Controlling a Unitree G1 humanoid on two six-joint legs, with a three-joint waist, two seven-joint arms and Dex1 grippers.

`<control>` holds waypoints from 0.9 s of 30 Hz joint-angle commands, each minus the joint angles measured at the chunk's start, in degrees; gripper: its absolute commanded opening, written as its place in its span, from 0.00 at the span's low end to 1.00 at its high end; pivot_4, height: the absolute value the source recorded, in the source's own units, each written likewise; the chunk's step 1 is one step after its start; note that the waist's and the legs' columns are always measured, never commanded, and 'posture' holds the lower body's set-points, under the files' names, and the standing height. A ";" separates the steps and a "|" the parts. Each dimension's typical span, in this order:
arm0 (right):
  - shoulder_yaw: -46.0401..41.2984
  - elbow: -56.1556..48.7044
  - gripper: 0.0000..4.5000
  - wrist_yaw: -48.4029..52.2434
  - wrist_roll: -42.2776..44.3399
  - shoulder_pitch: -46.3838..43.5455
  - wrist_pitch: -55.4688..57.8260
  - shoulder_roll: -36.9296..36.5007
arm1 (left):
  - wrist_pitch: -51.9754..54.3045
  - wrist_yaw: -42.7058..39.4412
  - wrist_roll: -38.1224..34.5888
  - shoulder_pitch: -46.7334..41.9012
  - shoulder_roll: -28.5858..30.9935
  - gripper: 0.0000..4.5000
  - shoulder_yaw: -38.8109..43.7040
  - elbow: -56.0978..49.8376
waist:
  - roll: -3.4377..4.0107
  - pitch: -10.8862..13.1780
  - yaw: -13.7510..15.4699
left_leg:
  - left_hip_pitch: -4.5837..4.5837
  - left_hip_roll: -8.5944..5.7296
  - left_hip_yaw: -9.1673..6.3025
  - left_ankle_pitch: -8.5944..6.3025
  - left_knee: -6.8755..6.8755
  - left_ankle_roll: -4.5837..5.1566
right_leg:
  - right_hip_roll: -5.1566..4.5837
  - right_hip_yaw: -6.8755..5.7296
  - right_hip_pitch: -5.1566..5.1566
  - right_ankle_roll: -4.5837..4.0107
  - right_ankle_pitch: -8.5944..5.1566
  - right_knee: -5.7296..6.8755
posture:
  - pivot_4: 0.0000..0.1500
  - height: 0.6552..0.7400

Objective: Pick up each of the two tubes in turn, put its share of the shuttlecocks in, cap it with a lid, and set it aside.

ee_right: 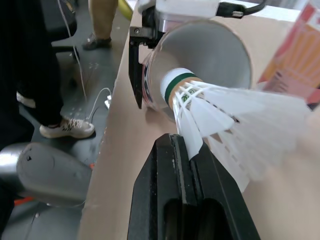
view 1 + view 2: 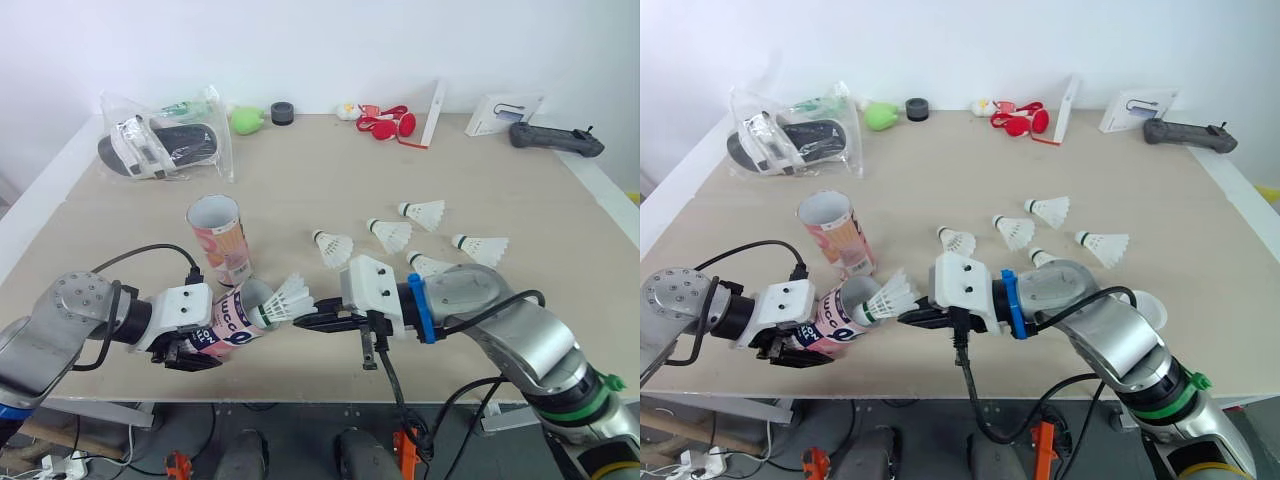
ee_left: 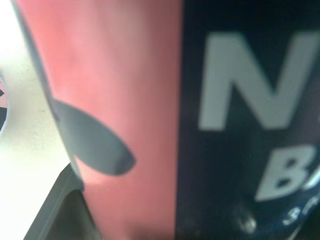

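Observation:
My left gripper point(image 2: 205, 350) is shut on a pink and navy tube point(image 2: 235, 317) that lies tilted near the table's front edge, its open mouth point(image 1: 210, 55) facing right. My right gripper point(image 2: 305, 320) is shut on the feather skirt of a white shuttlecock point(image 2: 287, 298), whose green-banded cork point(image 1: 176, 83) sits at the tube's mouth. A second pink tube point(image 2: 219, 239) stands upright just behind. Several loose shuttlecocks point(image 2: 390, 235) lie on the table to the right. A black roll of tape rests at the back edge.
A clear bag holding black sandals point(image 2: 165, 143) lies at the back left. A green object point(image 2: 246, 120), a red item point(image 2: 388, 125), a white box point(image 2: 500, 113) and a black controller point(image 2: 556, 138) line the back. A person's legs and shoes point(image 1: 65, 127) stand on the floor off the table.

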 commanded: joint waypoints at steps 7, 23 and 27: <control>-0.53 1.12 0.22 2.87 -1.76 -1.35 -3.32 2.07 | 0.96 1.11 0.70 1.43 -1.19 0.68 -2.10 -0.74 | 0.01 0.00 0.02 | 0.00 -0.01 -0.01 0.00 0.00 0.00 | -0.01 0.00 0.00 0.07 0.03 0.00 | 1.00 1.00; -12.80 5.61 0.98 -17.84 -2.07 7.58 5.63 5.49 | 2.22 1.11 0.90 0.36 -2.00 0.68 -2.27 -0.67 | -0.01 -0.02 0.30 | 0.01 -0.08 -0.03 0.02 0.00 0.03 | -0.08 0.00 0.03 0.01 -0.01 -0.02 | 1.00 1.00; -8.26 11.65 0.98 -28.64 -10.52 8.94 4.67 13.36 | 2.38 1.10 0.92 0.36 -2.00 0.68 -2.31 -0.61 | 0.03 -0.02 0.13 | -0.01 -0.09 -0.01 0.02 -0.03 0.04 | -0.08 0.03 -0.01 0.02 0.00 -0.02 | 1.00 1.00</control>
